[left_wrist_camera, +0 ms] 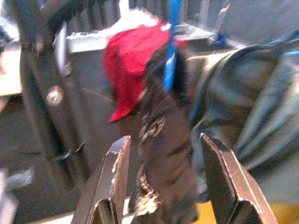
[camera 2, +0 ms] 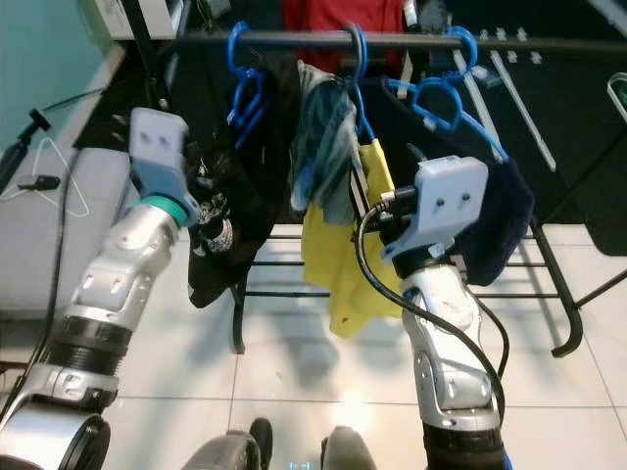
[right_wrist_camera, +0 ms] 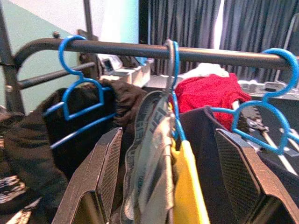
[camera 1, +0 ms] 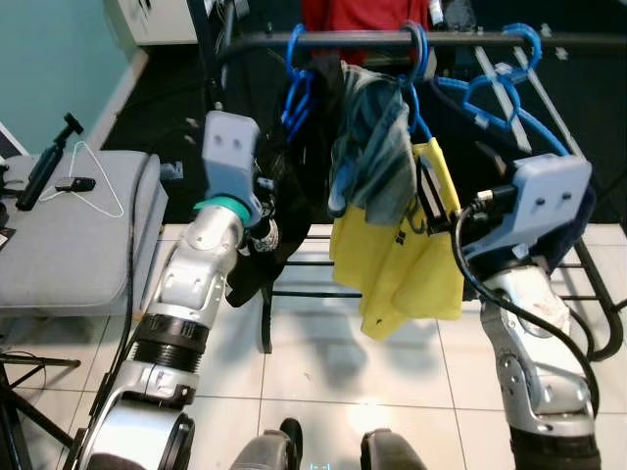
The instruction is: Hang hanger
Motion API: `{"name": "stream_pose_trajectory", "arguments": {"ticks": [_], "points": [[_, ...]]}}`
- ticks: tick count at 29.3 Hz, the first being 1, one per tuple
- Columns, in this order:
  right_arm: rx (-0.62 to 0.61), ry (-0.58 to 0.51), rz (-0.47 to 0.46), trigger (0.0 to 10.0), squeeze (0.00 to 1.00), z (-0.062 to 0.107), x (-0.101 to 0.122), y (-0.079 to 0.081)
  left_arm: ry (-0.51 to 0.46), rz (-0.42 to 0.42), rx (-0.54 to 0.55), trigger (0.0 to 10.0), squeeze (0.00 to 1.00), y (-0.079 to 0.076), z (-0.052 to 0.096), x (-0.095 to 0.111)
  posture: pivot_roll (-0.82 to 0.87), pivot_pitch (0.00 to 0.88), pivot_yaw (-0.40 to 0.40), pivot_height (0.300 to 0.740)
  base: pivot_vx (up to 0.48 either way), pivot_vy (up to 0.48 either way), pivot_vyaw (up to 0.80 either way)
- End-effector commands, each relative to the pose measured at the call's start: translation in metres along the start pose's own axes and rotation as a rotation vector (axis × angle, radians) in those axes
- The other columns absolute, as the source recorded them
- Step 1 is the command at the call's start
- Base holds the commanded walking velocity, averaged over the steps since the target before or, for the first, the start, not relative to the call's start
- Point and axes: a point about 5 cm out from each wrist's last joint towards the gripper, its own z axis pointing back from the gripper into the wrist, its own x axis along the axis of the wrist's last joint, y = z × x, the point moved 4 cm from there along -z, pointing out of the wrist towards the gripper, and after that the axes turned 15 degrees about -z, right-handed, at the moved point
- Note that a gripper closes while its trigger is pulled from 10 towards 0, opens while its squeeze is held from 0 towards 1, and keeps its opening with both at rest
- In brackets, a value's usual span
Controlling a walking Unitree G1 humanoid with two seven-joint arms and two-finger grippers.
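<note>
blue plastic hanger [right_wrist_camera: 174, 112] hooked over dark rail [right_wrist_camera: 140, 48], carrying yellow garment [camera 1: 407, 259], hanging upright

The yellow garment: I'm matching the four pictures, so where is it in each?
Left eye: yellow garment hangs centre, below the rail.
Right eye: yellow garment centre, left of the right arm.
Left wrist: yellow sliver at the lower right corner.
Right wrist: between the fingers.
Shared landmark: the rail.

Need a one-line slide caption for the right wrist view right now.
Open right gripper faces the rail, its fingers either side of the grey garment on a grey hanger and the yellow garment on a blue hanger.
</note>
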Motion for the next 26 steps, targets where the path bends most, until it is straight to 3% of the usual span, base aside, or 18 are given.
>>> {"name": "stream_pose_trajectory", "arguments": {"ticks": [1, 2, 4, 6, 7, 9, 10, 12, 14, 15, 16, 18, 20, 21, 24, 26], "points": [[-0.034, 0.013, 0.018, 10.0, 0.00, 0.004, -0.002, -0.009, -0.022, 0.030, -0.049, 10.0, 0.00, -0.001, 0.008, 0.006, -0.15, 0.110, 0.116, 0.740, 0.000, 0.000, 0.00], [-0.034, 0.013, 0.018, 10.0, 0.00, 0.004, -0.002, -0.009, -0.022, 0.030, -0.049, 10.0, 0.00, -0.001, 0.008, 0.006, -0.15, 0.110, 0.116, 0.740, 0.000, 0.000, 0.00], [-0.097, 0.006, 0.064, 10.0, 0.00, 0.006, 0.000, -0.025, -0.159, 0.021, -0.285, 10.0, 0.00, -0.012, 0.046, 0.042, -0.13, 0.114, 0.111, 0.740, 0.000, 0.000, 0.00], [-0.097, 0.006, 0.064, 10.0, 0.00, 0.006, 0.000, -0.025, -0.159, 0.021, -0.285, 10.0, 0.00, -0.012, 0.046, 0.042, -0.13, 0.114, 0.111, 0.740, 0.000, 0.000, 0.00], [-0.122, -0.002, 0.075, 10.0, 0.00, 0.007, 0.002, -0.032, -0.183, 0.020, -0.396, 10.0, 0.00, -0.023, 0.061, 0.050, -0.13, 0.112, 0.111, 0.740, 0.000, 0.000, 0.00], [-0.122, -0.002, 0.075, 10.0, 0.00, 0.007, 0.002, -0.032, -0.183, 0.020, -0.396, 10.0, 0.00, -0.023, 0.061, 0.050, -0.13, 0.112, 0.111, 0.740, 0.000, 0.000, 0.00], [-0.193, -0.012, 0.157, 10.0, 0.00, 0.008, 0.009, -0.057, -0.157, 0.117, -0.495, 10.0, 0.00, -0.043, 0.077, 0.046, -0.14, 0.112, 0.119, 0.740, 0.000, 0.000, 0.00], [-0.193, -0.012, 0.157, 10.0, 0.00, 0.008, 0.009, -0.057, -0.157, 0.117, -0.495, 10.0, 0.00, -0.043, 0.077, 0.046, -0.14, 0.112, 0.119, 0.740, 0.000, 0.000, 0.00], [-0.264, -0.017, 0.257, 10.0, 0.00, 0.012, 0.021, -0.084, -0.134, 0.210, -0.486, 10.0, 0.00, -0.051, 0.077, 0.042, -0.15, 0.112, 0.119, 0.740, 0.000, 0.000, 0.00], [-0.264, -0.017, 0.257, 10.0, 0.00, 0.012, 0.021, -0.084, -0.134, 0.210, -0.486, 10.0, 0.00, -0.051, 0.077, 0.042, -0.15, 0.112, 0.119, 0.740, 0.000, 0.000, 0.00], [-0.309, -0.003, 0.308, 10.0, 0.00, 0.018, 0.026, -0.103, -0.134, 0.224, -0.473, 10.0, 0.00, -0.052, 0.074, 0.042, -0.15, 0.110, 0.119, 0.740, 0.000, 0.000, 0.00], [-0.370, 0.015, 0.321, 10.0, 0.00, 0.027, 0.031, -0.133, -0.125, 0.185, -0.452, 10.0, 0.00, -0.052, 0.069, 0.039, -0.15, 0.109, 0.124, 0.740, 0.000, 0.000, 0.00], [-0.381, 0.018, 0.318, 10.0, 0.00, 0.029, 0.032, -0.138, -0.119, 0.172, -0.449, 10.0, 0.00, -0.052, 0.068, 0.039, -0.15, 0.109, 0.124, 0.740, 0.000, 0.000, 0.00], [-0.346, 0.014, 0.279, 10.0, 0.00, 0.025, 0.031, -0.134, -0.096, 0.123, -0.455, 10.0, 0.00, -0.052, 0.070, 0.033, -0.14, 0.099, 0.129, 0.740, 0.000, 0.000, 0.00], [-0.207, 0.031, 0.149, 10.0, 0.00, 0.015, 0.012, -0.097, 0.032, 0.014, -0.310, 10.0, 0.00, -0.040, 0.067, -0.002, -0.14, 0.087, 0.137, 0.740, 0.000, 0.000, 0.00], [-0.158, 0.052, 0.132, 10.0, 0.00, 0.015, 0.002, -0.081, 0.082, -0.006, -0.246, 10.0, 0.00, -0.034, 0.069, -0.015, -0.14, 0.086, 0.138, 0.740, 0.000, 0.000, 0.00]]}}
